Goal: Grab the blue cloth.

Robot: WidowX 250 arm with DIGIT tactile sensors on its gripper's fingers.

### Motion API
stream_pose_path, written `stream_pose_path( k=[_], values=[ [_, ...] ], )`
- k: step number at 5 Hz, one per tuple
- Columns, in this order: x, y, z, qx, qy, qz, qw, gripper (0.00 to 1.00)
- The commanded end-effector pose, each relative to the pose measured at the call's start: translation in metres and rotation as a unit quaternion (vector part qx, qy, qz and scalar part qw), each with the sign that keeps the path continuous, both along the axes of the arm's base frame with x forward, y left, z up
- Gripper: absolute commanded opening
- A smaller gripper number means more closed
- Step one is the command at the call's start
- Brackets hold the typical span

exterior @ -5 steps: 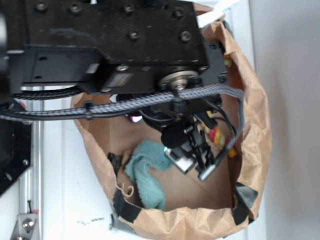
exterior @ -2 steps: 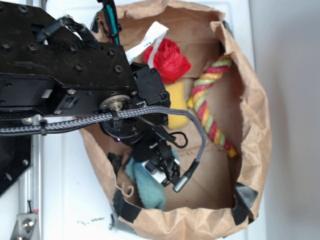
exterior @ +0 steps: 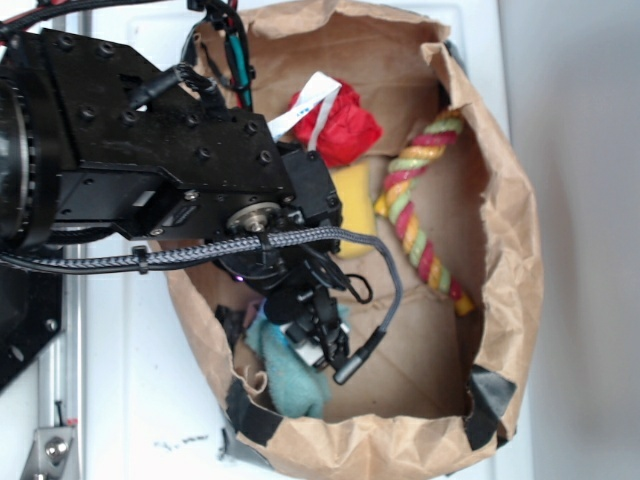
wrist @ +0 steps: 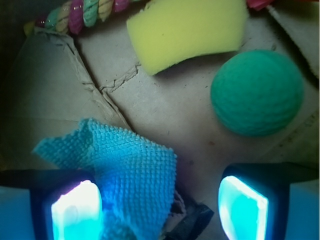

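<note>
Arm: the black arm (exterior: 150, 170) is being seen reaching from the left of the exterior view into a brown paper bag (exterior: 510, 260), its wrist being angled downward toward the bag's lower left corner. A braided grey cable (exterior: 200, 248) is being carried across the arm, and a white ribbon cable (exterior: 305, 100) is being shown above it.

End effector (wrist: 160, 202): it is being held low over the bag's floor, with its two pads wide apart; the left pad (wrist: 75, 210) and the right pad (wrist: 242, 205) are being lit pale blue in the wrist view. Nothing is being clamped between them.

Blue cloth (wrist: 125, 170): a pale teal-blue terry rag, fuzzy and crumpled, is being seen lying on the cardboard floor at the bag's lower left corner. In the wrist view it is being overlapped by the left pad, one ragged corner pointing away from the gap; whether the pad is touching it cannot be told. In the exterior view the blue cloth (exterior: 290, 380) is being partly covered by the end effector.

Other contents: a yellow sponge (wrist: 187, 30), a round green knitted ball (wrist: 257, 92), a multicoloured rope (exterior: 420, 220) and a red cloth (exterior: 345, 125) are being seen lying apart from the rag.
</note>
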State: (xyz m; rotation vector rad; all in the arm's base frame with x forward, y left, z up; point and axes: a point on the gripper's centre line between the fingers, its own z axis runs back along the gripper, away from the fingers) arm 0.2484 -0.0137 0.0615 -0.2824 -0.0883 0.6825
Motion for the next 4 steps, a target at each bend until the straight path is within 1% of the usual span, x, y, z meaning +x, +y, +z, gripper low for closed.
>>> stream_pose_path(
  k=[1, 2, 4],
  values=[
    [0.0141, 0.0, 0.016, -0.028, -0.019, 0.01, 0.999, 1.0],
    [0.0089, -0.0007, 0.0136, -0.027, -0.018, -0.006, 0.999, 1.0],
    [0.0089, -0.0007, 0.0136, -0.027, -0.018, -0.006, 0.999, 1.0]
  ],
)
